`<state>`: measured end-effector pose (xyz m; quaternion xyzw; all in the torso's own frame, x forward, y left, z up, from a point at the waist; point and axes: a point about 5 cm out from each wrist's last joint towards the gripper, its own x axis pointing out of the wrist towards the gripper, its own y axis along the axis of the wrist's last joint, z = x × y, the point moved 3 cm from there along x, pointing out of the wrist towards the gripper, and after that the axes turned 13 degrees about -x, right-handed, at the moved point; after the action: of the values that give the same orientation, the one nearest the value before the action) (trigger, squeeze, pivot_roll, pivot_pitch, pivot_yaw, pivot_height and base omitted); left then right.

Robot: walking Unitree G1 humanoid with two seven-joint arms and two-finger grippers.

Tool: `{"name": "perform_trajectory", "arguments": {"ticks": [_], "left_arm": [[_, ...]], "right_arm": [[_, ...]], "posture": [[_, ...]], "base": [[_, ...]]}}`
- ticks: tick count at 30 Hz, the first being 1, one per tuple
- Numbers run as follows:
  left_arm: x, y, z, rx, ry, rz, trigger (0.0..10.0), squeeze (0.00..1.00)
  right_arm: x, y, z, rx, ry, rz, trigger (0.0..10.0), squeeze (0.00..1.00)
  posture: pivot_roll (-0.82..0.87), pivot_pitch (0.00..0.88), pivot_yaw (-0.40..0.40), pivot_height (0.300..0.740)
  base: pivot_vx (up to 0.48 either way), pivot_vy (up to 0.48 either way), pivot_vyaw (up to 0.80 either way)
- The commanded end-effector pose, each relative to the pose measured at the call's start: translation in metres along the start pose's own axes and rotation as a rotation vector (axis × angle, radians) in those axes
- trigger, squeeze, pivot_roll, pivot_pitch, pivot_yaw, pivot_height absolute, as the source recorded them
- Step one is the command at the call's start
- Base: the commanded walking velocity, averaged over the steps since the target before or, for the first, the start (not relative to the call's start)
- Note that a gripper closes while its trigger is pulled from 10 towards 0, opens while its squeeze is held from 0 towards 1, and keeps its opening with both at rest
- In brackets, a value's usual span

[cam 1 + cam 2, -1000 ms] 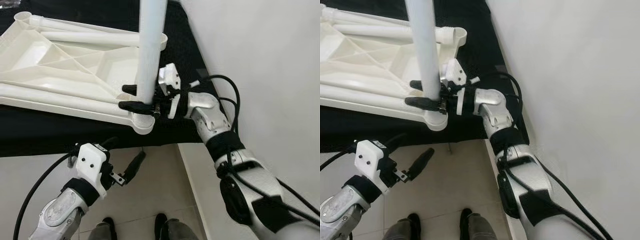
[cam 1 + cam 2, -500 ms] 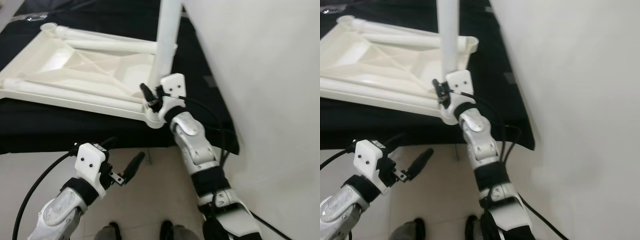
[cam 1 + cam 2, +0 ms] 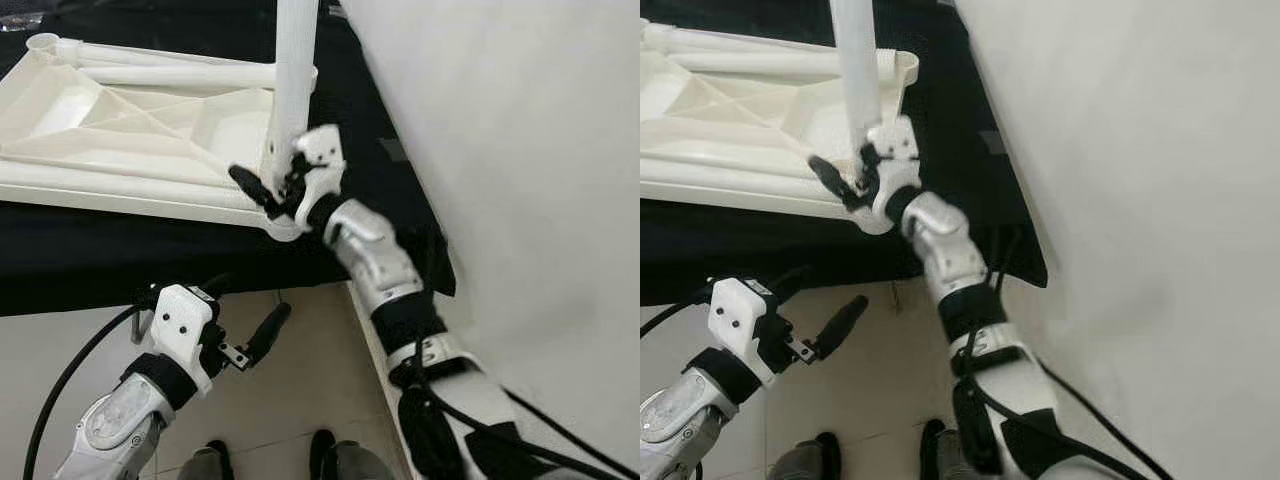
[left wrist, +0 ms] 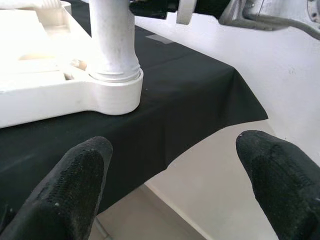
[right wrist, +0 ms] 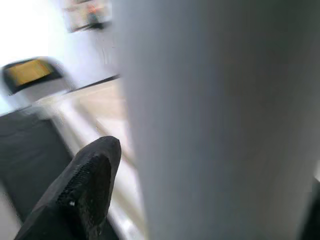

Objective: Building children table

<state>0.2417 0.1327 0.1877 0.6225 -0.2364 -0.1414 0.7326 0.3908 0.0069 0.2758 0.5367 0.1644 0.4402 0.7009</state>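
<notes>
Leg point(image 3: 292, 90) stands upright in corner socket of inverted tabletop point(image 3: 110, 120); right gripper point(image 3: 272, 180) loosely spans its base, left gripper point(image 3: 240, 322) wide, idle. I'd twist the leg to screw it in.

- A white tabletop point(image 3: 710, 130) lies upside down on a black cloth point(image 3: 960, 170).
- A white leg point(image 3: 855, 70) stands upright in its near corner socket.
- The right gripper point(image 3: 845, 180) sits at the leg's base, fingers spread.
- The left gripper point(image 3: 815, 320) hangs over the floor point(image 3: 880, 380), fingers apart.
</notes>
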Motion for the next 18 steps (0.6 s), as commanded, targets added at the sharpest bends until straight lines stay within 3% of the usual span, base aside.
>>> {"name": "perform_trajectory", "arguments": {"ticks": [1, 4, 12, 13, 14, 18], "left_arm": [[-0.001, -0.004, 0.003, -0.004, -0.001, -0.013, 10.0, 0.00], [-0.002, -0.004, 0.003, -0.004, 0.000, -0.013, 10.0, 0.00], [-0.002, -0.004, 0.004, -0.001, -0.001, -0.014, 10.0, 0.00], [-0.001, -0.003, 0.004, 0.000, 0.000, -0.012, 10.0, 0.00], [-0.002, -0.003, 0.004, 0.000, 0.002, -0.010, 10.0, 0.00], [-0.003, -0.002, 0.002, 0.001, 0.011, -0.008, 10.0, 0.00]], "right_arm": [[0.004, 0.004, -0.013, -0.042, 0.147, 0.032, 10.0, 0.00], [-0.002, -0.001, -0.023, -0.136, 0.365, 0.027, 10.0, 0.00], [-0.004, 0.001, -0.029, -0.108, 0.478, 0.048, 10.0, 0.00], [-0.005, 0.000, -0.030, -0.103, 0.502, 0.045, 2.5, 0.00], [-0.006, 0.000, -0.032, -0.090, 0.528, 0.047, 0.0, 0.00], [-0.007, 0.001, -0.037, -0.067, 0.589, 0.069, 0.0, 0.00]], "posture": [[0.16, 0.287, -0.144, 0.740], [0.17, 0.295, -0.147, 0.740], [0.17, 0.297, -0.158, 0.740], [0.17, 0.301, -0.164, 0.740], [0.17, 0.301, -0.165, 0.740], [0.17, 0.300, -0.158, 0.740]], "base": [[0.000, 0.000, 0.00], [0.000, 0.000, 0.00], [0.000, 0.000, 0.00], [0.000, 0.000, 0.00], [0.000, 0.000, 0.00], [0.000, 0.000, 0.00]]}}
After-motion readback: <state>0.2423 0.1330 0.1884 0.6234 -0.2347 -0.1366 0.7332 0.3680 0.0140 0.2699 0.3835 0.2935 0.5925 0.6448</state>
